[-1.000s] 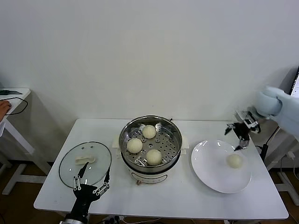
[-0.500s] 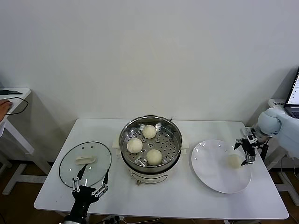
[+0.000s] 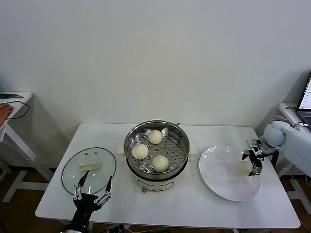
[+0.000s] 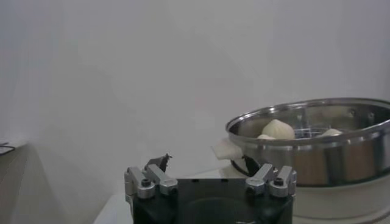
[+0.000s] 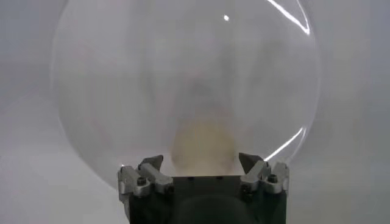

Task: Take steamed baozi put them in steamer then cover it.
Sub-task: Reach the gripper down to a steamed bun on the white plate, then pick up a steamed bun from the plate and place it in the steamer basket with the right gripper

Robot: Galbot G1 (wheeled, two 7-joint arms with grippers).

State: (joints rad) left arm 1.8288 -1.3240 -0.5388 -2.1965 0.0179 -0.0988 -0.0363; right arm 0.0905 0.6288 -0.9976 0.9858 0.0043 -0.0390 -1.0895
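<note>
Right end effector (image 3: 252,161) spread wide around last baozi (image 3: 244,167) near plate (image 3: 221,182) rim, fingers not gripping.

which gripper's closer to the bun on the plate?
Right. The right gripper is at the plate's far-right edge, fingers either side of the last baozi. The left gripper sits open by the glass lid, across the steamer.

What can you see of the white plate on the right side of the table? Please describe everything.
The white plate is round, smooth, glossy and shallow, lying flat on the white table beside the steamer. One cream baozi lies on its right part. The right gripper stands over that edge, fingers open around the bun.
</note>
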